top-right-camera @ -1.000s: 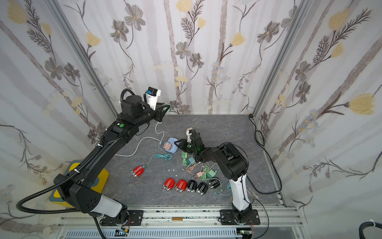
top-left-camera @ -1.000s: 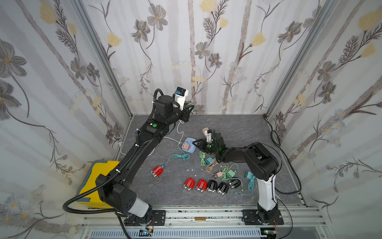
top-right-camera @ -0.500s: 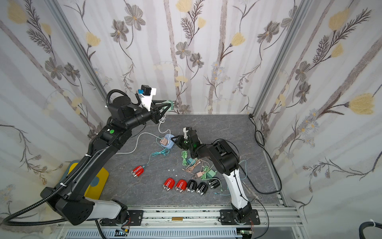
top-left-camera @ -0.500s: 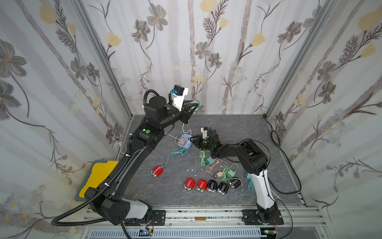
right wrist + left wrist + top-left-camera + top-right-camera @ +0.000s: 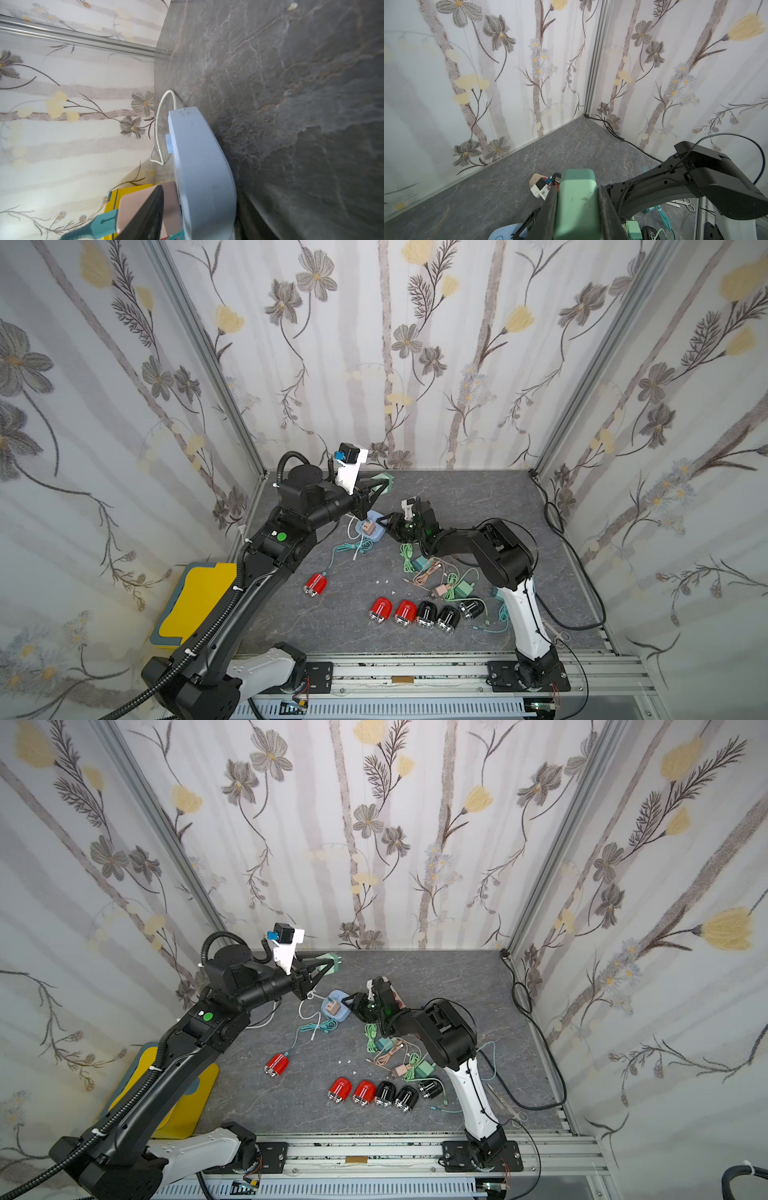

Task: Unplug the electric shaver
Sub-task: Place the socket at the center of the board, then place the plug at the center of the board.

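A red electric shaver (image 5: 316, 584) lies on the grey floor. Its teal cable runs to a pink adapter (image 5: 368, 526) plugged into the light blue power strip (image 5: 376, 537). My right gripper (image 5: 388, 522) is low at the strip, open, with its jaws on either side of the strip (image 5: 197, 155). One finger (image 5: 145, 214) crosses in front of the pink adapter (image 5: 172, 203). My left gripper (image 5: 380, 485) hangs above and behind the strip, shut on a green adapter (image 5: 577, 203), also in a top view (image 5: 330, 962).
Several red and black shavers (image 5: 426, 613) lie in a row near the front. A tangle of green and pink cables and adapters (image 5: 432, 572) lies under the right arm. A yellow board (image 5: 195, 601) is at the left and scissors (image 5: 559, 637) at the front right. A black cable (image 5: 557, 522) follows the right wall.
The left arm has swung round with the green adapter in its jaws. The right gripper's jaws have spread wider around the power strip.
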